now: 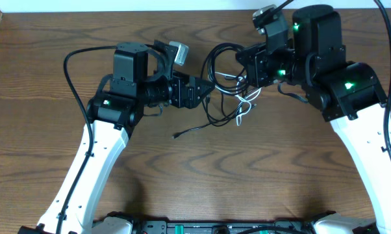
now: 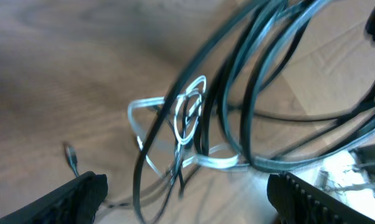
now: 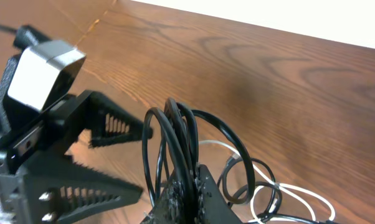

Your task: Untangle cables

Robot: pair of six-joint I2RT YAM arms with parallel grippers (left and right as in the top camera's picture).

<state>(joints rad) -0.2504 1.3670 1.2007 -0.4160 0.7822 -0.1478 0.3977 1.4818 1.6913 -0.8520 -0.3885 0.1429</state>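
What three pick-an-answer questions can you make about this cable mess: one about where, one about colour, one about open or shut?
1. Where are the cables?
A) between the left gripper and the right gripper
B) down by the arm bases
C) under the left arm's elbow

2. What colour is the one cable that is not black?
A) red
B) white
C) green

3. How is the left gripper?
A) shut on a plug
B) shut and empty
C) open

Answers:
1 A, the overhead view shows the pile between both grippers.
2 B, the white cable loops among the black cables.
3 C, its fingers stand far apart.
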